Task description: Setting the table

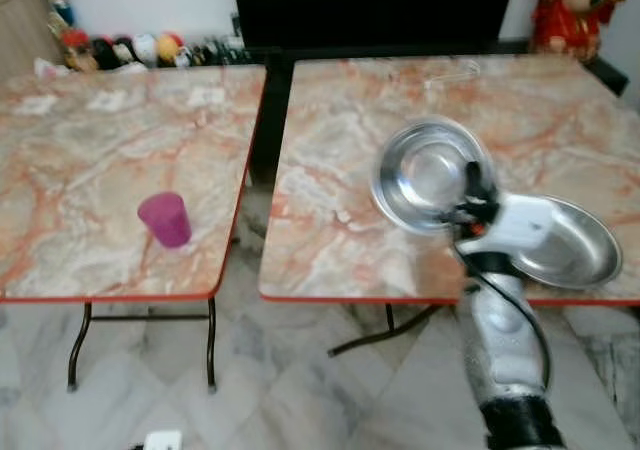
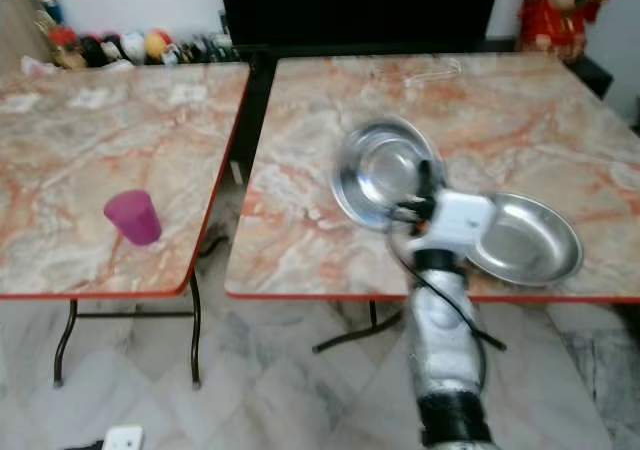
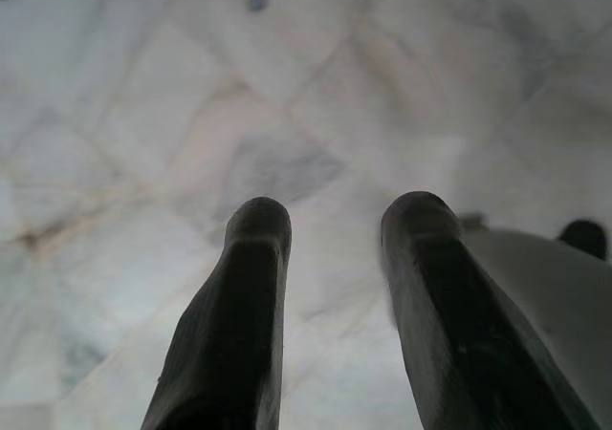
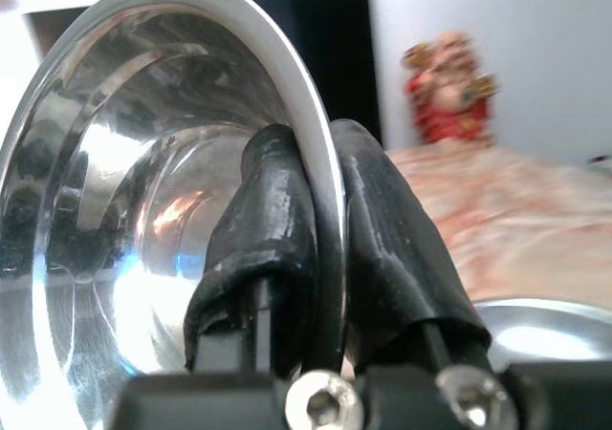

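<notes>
shiny steel bowl (image 1: 428,175), rim pinched, right gripper (image 4: 320,229)

The room is evenly and softly lit, with no hard shadows on the two peach-veined marble-patterned tabletops (image 1: 130,160). Both head views are slightly soft all over, the row of small colourful toys (image 1: 130,50) behind the tabletops smeared. The shiny round steel bowl (image 4: 143,210) catches white glare and blue-tinged reflections along its rim and inner wall up close, while the red and gold figurine (image 4: 445,91) beyond it is out of focus. The grey-white marble floor tiles (image 3: 239,115) look pale and hazy, the two black fingers (image 3: 239,334) blurred at their tips.
</notes>
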